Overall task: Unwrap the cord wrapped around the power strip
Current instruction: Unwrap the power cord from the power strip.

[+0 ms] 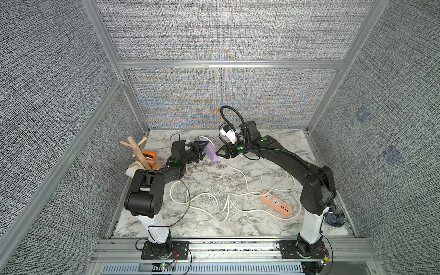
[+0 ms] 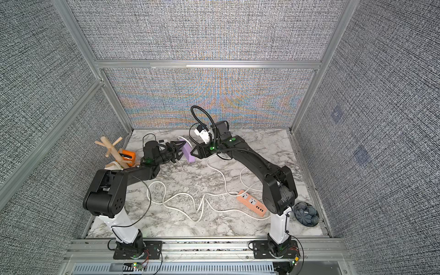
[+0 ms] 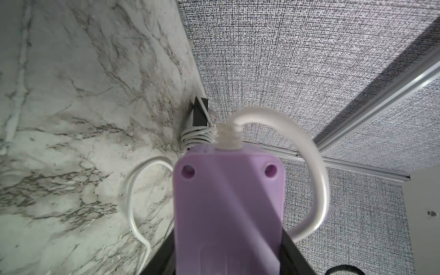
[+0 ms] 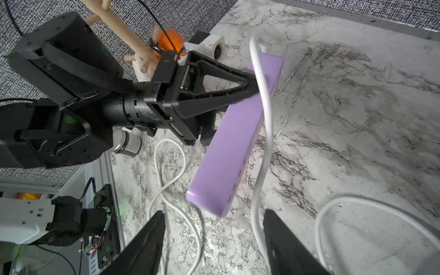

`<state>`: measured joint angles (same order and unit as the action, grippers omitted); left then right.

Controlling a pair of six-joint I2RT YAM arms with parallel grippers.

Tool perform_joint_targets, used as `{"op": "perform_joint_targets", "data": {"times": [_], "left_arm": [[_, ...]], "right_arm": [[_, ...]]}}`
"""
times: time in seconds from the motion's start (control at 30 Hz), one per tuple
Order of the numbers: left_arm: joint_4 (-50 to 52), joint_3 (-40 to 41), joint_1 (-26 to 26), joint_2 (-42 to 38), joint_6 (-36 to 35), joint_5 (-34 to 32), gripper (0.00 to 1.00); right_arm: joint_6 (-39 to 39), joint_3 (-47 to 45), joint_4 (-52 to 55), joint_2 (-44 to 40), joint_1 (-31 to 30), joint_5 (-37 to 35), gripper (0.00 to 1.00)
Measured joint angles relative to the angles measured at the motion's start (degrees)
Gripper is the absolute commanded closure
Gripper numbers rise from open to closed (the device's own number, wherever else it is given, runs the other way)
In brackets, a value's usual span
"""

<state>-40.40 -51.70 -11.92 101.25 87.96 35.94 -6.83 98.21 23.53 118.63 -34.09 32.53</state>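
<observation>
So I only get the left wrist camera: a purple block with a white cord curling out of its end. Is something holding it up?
Observer: Yes. The left end effector is clamped across the purple power strip, holding it clear of the table.
Visitor: And the other arm?
Observer: The right end effector sits at the strip's other end, away from the cord outlet. Its jaws are apart, and the white cord hangs down between them.
Visitor: Anything else lying around?
Observer: An orange power strip lies flat near the right arm's base.
</observation>
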Motion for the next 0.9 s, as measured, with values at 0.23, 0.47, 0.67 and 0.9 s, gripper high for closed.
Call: {"op": "perform_joint_targets", "data": {"times": [0.23,0.47,0.67,0.9], "left_arm": [[1.5,-1.6,-0.7,-0.5,-1.8,-0.5,1.0],[0.5,-2.0,-1.2,-0.5,-1.4,-1.4,1.0],[1.3,-2.2,-1.3,-0.4,-0.9,-4.2,0.99],[-1.8,-1.7,-1.7,0.6,0.7,-1.5,0.44]], "right_arm": [[-2.6,3.9,-0.4,4.8,-1.6,0.0,0.33],[-4.4,4.3,-1.0,6.4,-1.9,-0.7,0.48],[-2.2,5.4,0.0,6.7,-1.1,-5.7,0.76],[4.1,5.6,4.5,4.4,-0.3,-9.4,0.88]]}}
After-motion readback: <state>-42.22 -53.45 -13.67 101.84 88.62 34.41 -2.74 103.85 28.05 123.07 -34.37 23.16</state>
